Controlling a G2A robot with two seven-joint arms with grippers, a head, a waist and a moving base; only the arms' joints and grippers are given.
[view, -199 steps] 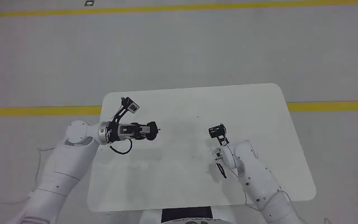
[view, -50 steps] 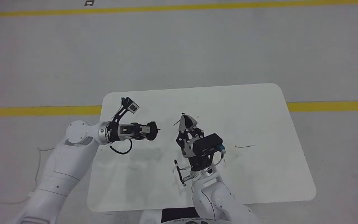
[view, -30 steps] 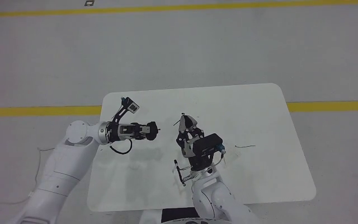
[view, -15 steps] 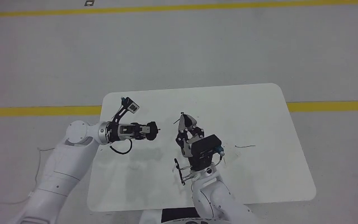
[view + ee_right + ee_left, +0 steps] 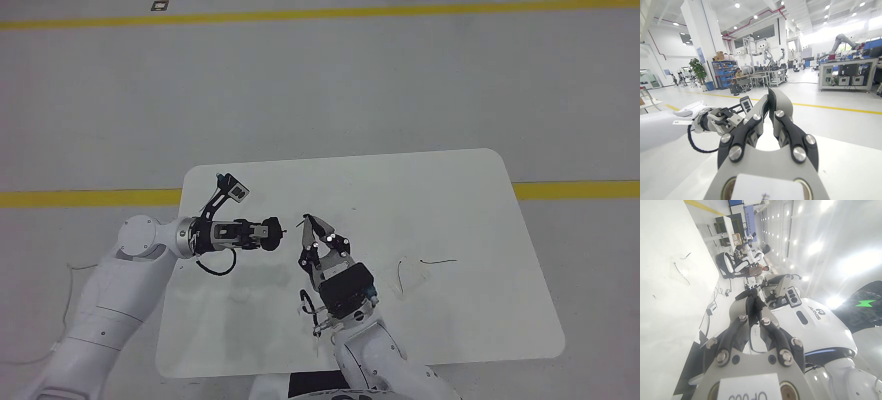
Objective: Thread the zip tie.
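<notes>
L pincer [image 5: 278, 231], R pincer [image 5: 312, 224] w/ zip tie [image 5: 769, 87] — prob. apart, mid-table [image 5: 440, 210]

One white table [image 5: 480, 200]. Two grippers, namely left gripper [image 5: 752, 300] and right gripper [image 5: 769, 94]. Four thin black strips: one in the left gripper, one zip tie [image 5: 769, 89] in the right one, a long strip [image 5: 688, 282] and a short strip [image 5: 687, 255] on the table. One clear bag [image 5: 405, 280].
</notes>
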